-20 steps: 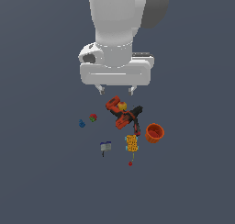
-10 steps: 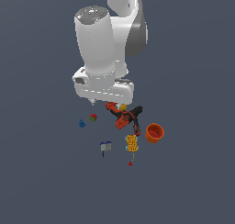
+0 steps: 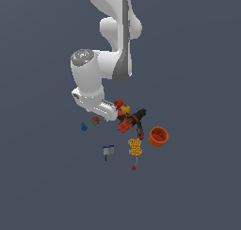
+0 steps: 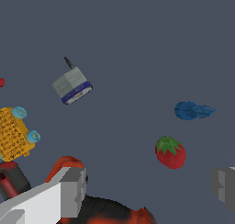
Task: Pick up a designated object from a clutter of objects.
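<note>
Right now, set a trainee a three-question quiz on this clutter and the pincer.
1. True or false: the small red strawberry with green leaves is clamped in the pincer.
2. Which lies nearest the strawberry? A) round orange cup B) tiny blue piece C) yellow-orange studded block
3. Fill in: the pincer's fingers are ____.

Key: 1 false; 2 B; 3 open.

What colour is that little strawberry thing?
The strawberry is red with a green leafy cap, clearest in the wrist view.

Grey floor [image 3: 197,186] carries strawberry [image 4: 170,152], drill [image 3: 129,120], cup [image 3: 158,136], block [image 3: 135,147].
</note>
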Robot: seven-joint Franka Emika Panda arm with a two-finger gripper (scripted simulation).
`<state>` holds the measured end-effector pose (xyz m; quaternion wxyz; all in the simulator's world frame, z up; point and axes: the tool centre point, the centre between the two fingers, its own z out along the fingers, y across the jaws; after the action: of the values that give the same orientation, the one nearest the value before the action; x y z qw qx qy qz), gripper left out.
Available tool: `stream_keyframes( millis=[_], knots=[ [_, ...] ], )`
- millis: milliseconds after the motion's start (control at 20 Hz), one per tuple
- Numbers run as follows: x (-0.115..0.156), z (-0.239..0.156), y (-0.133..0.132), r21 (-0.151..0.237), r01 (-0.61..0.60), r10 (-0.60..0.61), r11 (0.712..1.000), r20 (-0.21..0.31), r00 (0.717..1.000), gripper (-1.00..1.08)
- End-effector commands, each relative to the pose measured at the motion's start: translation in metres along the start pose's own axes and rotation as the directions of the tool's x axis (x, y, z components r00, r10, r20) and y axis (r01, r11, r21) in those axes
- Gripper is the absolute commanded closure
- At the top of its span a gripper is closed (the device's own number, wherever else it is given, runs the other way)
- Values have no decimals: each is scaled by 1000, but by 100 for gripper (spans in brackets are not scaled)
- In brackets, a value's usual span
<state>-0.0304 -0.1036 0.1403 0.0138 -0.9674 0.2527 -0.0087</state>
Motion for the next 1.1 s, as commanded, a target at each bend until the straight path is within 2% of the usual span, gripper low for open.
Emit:
stream_keyframes(
  millis=[0, 450, 1050],
  knots=[
    [-5, 20, 17, -7, -57, 57, 998, 2, 998, -92],
    [-21, 60, 54, -29, -176, 176, 984, 4, 984, -92],
    [-24, 74, 59, -32, -190, 190, 981, 4, 982, -92]
  ],
)
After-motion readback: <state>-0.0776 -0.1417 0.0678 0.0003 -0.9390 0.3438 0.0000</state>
